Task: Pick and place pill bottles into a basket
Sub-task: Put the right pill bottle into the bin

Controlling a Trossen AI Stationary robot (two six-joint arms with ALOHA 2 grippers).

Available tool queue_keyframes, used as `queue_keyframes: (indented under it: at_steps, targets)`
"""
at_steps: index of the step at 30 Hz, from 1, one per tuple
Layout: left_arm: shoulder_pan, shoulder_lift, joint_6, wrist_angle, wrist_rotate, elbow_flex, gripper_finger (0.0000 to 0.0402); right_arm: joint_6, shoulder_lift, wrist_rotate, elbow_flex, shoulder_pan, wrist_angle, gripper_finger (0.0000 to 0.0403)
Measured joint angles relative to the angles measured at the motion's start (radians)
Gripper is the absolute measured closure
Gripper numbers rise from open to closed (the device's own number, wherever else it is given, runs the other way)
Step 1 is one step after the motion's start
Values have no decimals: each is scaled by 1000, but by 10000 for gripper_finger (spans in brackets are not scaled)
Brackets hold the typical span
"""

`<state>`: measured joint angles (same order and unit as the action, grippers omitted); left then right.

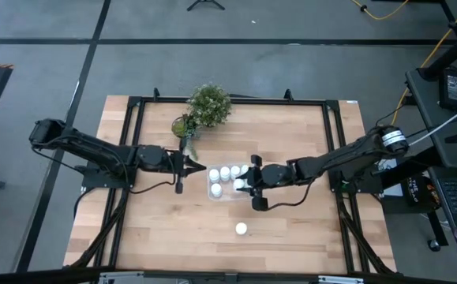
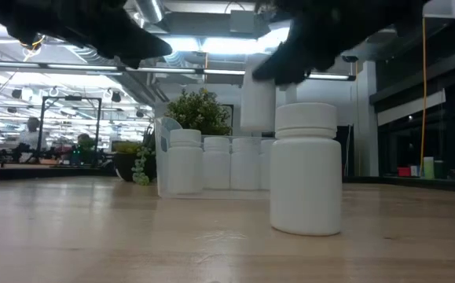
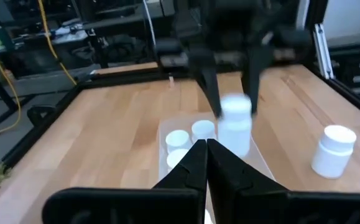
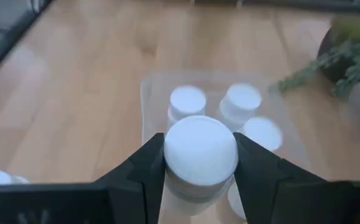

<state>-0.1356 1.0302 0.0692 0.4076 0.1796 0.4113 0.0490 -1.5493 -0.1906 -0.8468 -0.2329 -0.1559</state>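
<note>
Right wrist view: bottle [image 4: 200, 152] clamped between jaws.

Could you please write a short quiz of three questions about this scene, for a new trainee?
1. True or false: the right gripper holds a small white cylindrical pill bottle above the clear rectangular plastic basket.
2. Which thing stands alone on the wooden table, outside the basket?
A. one white pill bottle
B. a red cup
C. a metal spoon
3. Fill in: the left gripper is beside the basket with its fingers ____ and nothing between them.

Key
1. true
2. A
3. shut
</note>
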Motion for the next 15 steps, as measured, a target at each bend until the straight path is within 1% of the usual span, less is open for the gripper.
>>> queue_keyframes:
  at_steps: [3,7,15]
  targets:
    - [0,0,-27,41,8,-31,400,-1,-57,0,1,0,-21,253]
    - [0,0,-46,45,10,-46,397,-2,-125,0,1,0,-41,253]
    - [0,0,-57,45,10,-46,397,-1,-168,-1,1,0,-37,253]
